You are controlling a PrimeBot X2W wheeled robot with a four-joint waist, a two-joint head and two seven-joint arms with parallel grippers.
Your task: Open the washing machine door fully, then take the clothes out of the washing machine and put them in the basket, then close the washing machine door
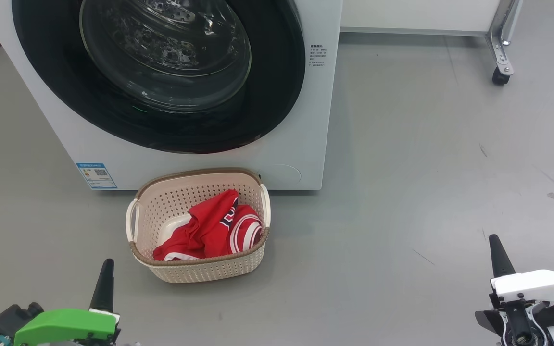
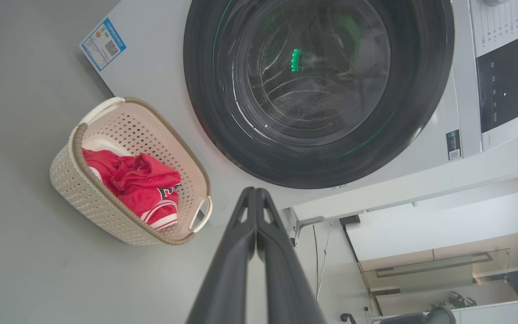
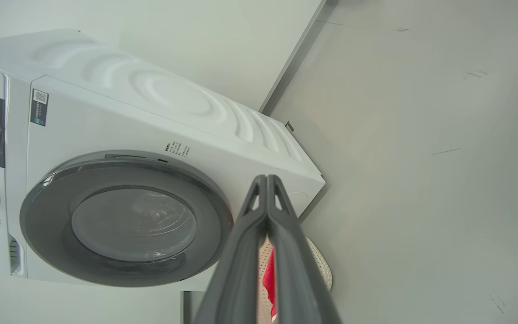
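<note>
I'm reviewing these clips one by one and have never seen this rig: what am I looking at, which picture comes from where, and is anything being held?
It is a wheeled robot with two arms. The head view looks down from its head: the left gripper sits lower left, the right gripper lower right. The other two pictures come from wrist cameras, each looking along its own shut fingers. Neither gripper holds anything. On the grey floor stands a white washing machine with its round door closed. The cream basket in front of it holds the red clothes.
</note>
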